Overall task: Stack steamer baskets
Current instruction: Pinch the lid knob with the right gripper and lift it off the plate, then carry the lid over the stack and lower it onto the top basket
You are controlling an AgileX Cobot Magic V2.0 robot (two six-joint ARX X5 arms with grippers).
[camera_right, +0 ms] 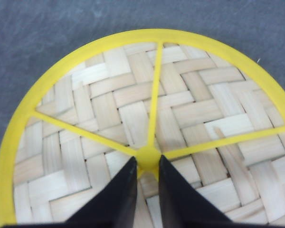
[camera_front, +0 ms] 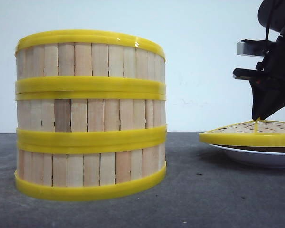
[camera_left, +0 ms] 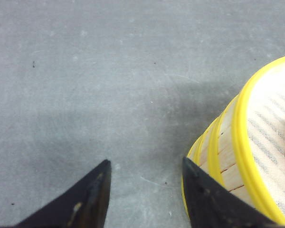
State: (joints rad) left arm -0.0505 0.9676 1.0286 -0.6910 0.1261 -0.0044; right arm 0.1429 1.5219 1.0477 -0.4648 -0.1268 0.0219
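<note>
Three steamer baskets [camera_front: 90, 116] stand stacked in one column on the left part of the grey, matte desk [camera_front: 190, 190]. Each is round and shallow, walled with pale vertical wooden slats and bound top and bottom by thick, glossy yellow rims, so paired yellow bands mark the two joins. The left hand [camera_left: 145, 190] hangs just beside the stack with its black, tapering fingers [camera_left: 92, 197] spread wide over bare desk, gripping nothing. To the right, a domed lid [camera_right: 147, 128] of woven bamboo strips in a herringbone pattern, with a yellow rim and thin yellow spokes, sits on a white plate [camera_front: 256, 156]. The right hand [camera_right: 146, 175] has its fingers narrowed around the lid's small yellow central knob [camera_right: 148, 156].
</note>
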